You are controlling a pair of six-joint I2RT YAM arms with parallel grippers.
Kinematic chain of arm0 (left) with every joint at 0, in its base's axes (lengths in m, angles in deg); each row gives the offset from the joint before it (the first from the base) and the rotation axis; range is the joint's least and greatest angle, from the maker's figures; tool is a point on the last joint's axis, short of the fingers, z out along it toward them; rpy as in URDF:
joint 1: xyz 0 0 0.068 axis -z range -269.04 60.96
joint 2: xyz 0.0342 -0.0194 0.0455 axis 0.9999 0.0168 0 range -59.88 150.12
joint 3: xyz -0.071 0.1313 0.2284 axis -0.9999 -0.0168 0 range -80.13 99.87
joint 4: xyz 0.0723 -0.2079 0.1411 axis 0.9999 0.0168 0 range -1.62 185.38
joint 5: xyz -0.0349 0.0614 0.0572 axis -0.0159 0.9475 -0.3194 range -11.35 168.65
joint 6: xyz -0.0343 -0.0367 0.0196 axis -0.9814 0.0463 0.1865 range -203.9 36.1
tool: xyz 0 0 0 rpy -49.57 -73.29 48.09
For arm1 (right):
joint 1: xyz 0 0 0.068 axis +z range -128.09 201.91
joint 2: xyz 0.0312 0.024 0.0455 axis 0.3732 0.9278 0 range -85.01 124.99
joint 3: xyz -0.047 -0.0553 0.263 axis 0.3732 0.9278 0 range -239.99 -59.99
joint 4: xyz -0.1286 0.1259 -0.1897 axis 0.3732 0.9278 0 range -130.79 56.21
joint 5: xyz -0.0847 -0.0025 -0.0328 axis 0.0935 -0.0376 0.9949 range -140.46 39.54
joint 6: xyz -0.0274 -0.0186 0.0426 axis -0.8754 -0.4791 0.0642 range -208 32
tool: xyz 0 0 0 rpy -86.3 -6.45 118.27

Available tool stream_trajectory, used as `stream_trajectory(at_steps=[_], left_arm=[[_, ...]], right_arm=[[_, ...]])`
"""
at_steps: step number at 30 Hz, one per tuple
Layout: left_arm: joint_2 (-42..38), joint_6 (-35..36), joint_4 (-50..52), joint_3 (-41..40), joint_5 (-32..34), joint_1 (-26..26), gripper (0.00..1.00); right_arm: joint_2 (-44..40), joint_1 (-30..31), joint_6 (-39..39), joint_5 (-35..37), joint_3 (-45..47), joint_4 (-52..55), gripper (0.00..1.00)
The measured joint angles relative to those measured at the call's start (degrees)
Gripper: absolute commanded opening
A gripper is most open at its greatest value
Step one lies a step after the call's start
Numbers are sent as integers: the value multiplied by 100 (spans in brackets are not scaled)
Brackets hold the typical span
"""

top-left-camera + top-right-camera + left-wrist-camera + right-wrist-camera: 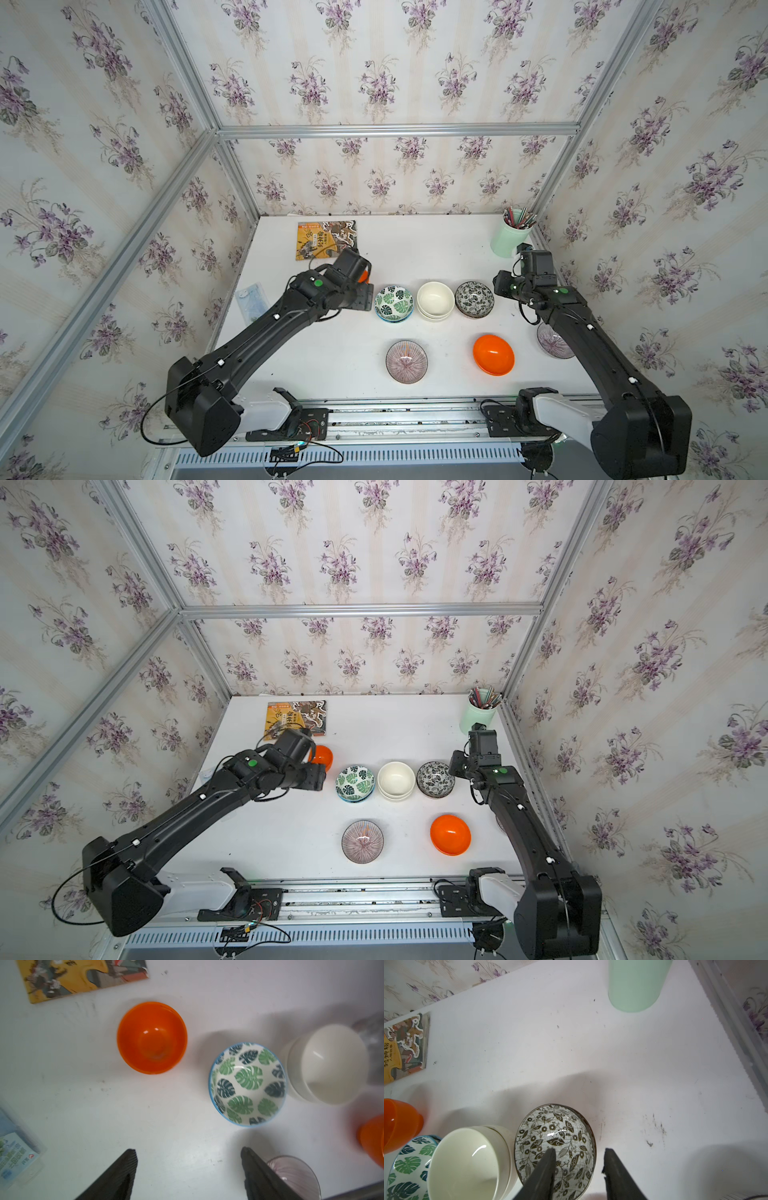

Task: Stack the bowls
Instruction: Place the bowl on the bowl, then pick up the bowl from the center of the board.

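Roughly 3/5 done: leaf pair (pixel 394 302), white pair (pixel 435 300), floral pair (pixel 474 298) stacked. Orange bowls (pixel 493 354), purple bowls (pixel 406 360) unstacked. L gripper (pixel 188 1151) spread, empty; R gripper (pixel 579 1152) part open above floral rim.

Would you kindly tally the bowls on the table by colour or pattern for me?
Orange bowls: 2
Purple striped bowls: 2
Green leaf bowls, nested: 2
Cream bowls, nested: 2
Black-and-white floral bowls, apparently nested: 2
Total: 10
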Motion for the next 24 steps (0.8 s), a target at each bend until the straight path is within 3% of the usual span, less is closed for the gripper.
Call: stream_trajectory(at_steps=[6, 13, 20, 24], left_arm=[[109, -385, 133, -756, -256, 1071, 73], [492, -758, -13, -654, -459, 1888, 72], [1443, -925, -168, -483, -372, 2140, 65], [1705, -990, -192, -527, -302, 2140, 54]], right_arm=[[367, 0, -55, 98, -278, -13, 48], [693, 151, -83, 11, -407, -166, 48], [723, 221, -109, 15, -457, -212, 49], [702, 229, -129, 17, -503, -205, 48]])
